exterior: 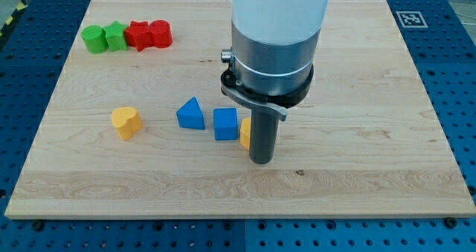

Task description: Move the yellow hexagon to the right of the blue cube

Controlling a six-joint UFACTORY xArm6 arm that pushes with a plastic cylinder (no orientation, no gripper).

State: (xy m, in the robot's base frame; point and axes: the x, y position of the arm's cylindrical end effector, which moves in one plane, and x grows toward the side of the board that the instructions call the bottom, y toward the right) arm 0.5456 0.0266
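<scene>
The blue cube point(225, 124) sits near the middle of the wooden board point(372, 155). The yellow hexagon point(245, 134) lies just right of the cube, touching or nearly touching it, and is mostly hidden behind my rod. My tip point(260, 160) rests on the board at the hexagon's front side, a little to the right, below the large white and grey arm body point(271, 44).
A blue triangular block point(191, 114) lies left of the cube. A yellow heart-shaped block point(126, 122) lies further left. Two green blocks point(104, 38) and two red blocks point(149, 35) sit in a row at the view's top left.
</scene>
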